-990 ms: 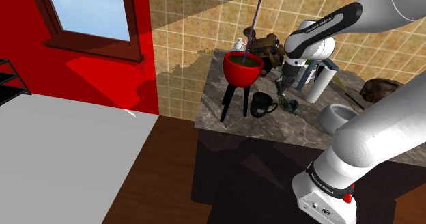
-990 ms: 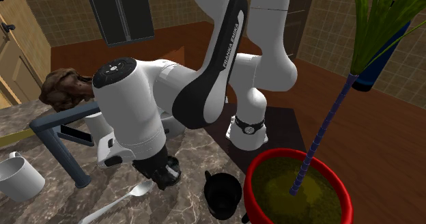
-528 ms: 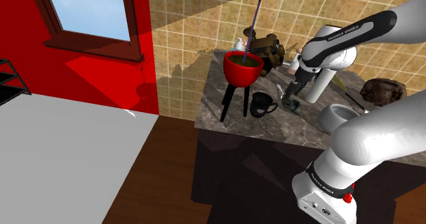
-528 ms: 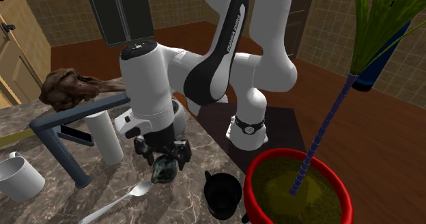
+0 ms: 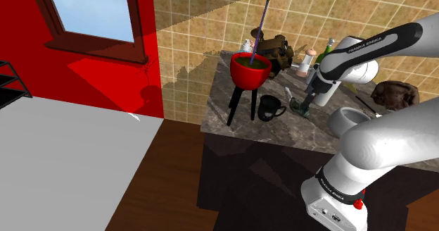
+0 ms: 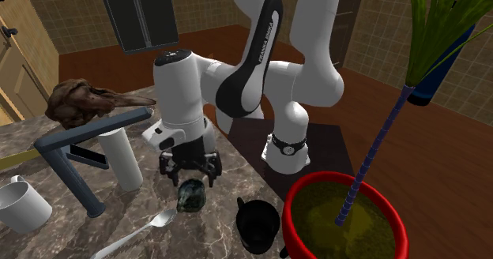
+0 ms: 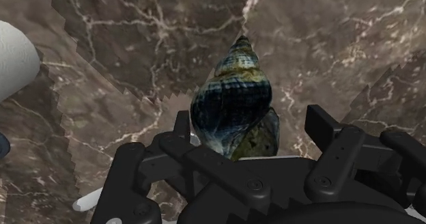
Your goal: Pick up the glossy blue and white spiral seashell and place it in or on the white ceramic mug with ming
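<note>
— Seashell point(image 7: 232, 100) dead centre, dark blue banded with pale lines, olive and cream on one side, spire pointing away from the gripper point(image 6: 190, 174)!
— And the fingers point(image 7: 321, 123)?
— Spread wide. The shell sits in the gap between them, and one finger plainly stands off it, so nothing is clasped.
— Where is it resting?
— On the brown marble counter point(image 7: 123, 72), right below the hand, which hangs over it at the end of the white arm point(image 6: 186, 91).
— Neighbours?
— Black mug point(image 6: 259, 224) near the shell toward the second exterior view's right, and a red pot point(image 6: 345, 218) with a tall plant past that. On the other side a spoon point(image 6: 138, 232) lies close by, then an upright white cylinder point(image 6: 122, 167) and a grey-blue bent bar point(image 6: 75, 178).
— The white mug?
— White mug point(image 6: 22, 204) is at that view's left edge, well apart from the shell. A gnarled brown lump point(image 6: 83, 101) sits further back on the counter.
</note>
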Available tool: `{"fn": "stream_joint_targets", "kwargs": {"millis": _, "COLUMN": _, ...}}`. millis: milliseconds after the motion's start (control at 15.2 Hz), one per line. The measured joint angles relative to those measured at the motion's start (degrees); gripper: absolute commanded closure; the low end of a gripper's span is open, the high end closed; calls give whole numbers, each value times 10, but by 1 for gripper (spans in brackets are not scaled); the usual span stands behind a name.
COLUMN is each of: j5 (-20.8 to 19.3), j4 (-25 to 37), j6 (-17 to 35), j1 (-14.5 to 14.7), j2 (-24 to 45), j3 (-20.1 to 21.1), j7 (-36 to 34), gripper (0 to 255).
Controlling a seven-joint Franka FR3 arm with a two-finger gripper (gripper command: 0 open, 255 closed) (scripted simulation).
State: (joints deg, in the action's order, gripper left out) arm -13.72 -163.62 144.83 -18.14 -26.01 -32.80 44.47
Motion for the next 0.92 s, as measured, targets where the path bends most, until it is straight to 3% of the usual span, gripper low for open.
{"fn": "stream_joint_targets", "kwargs": {"millis": 198, "j5": 9, "j4": -4, "j6": 34, "j1": 13, "j2": 30, "j3": -12, "j7": 8, "gripper": 0}}
{"fn": "stream_joint_targets", "kwargs": {"millis": 594, "j5": 12, "j4": -6, "j6": 45, "j1": 16, "j2": 38, "j3": -16, "j7": 11, "gripper": 0}}
{"fn": "stream_joint_targets", "kwargs": {"millis": 660, "j5": 12, "j4": -6, "j6": 45, "j1": 16, "j2": 38, "j3": -16, "j7": 11, "gripper": 255}}
{"fn": "stream_joint_targets", "kwargs": {"millis": 924, "j5": 12, "j4": -5, "j6": 46, "j1": 16, "j2": 38, "j3": -16, "j7": 11, "gripper": 255}}
